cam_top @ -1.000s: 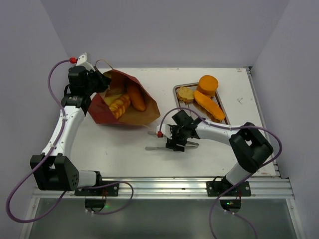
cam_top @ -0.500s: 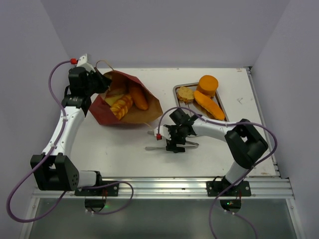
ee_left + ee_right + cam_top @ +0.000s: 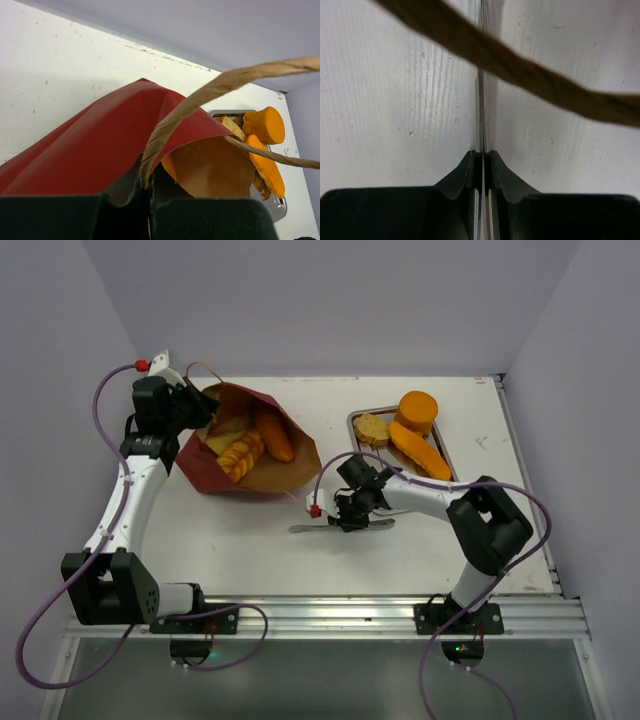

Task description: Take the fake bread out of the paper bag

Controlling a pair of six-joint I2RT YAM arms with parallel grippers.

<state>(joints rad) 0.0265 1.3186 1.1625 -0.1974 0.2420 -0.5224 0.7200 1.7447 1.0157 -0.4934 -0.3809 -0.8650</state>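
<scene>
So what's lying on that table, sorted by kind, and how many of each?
Fake bread on the steel tray: 3
Fake bread showing in the paper bag: 3, maybe more hidden
Paper bag: 1
Steel tray: 1
Metal tongs: 1
Total: 9
</scene>
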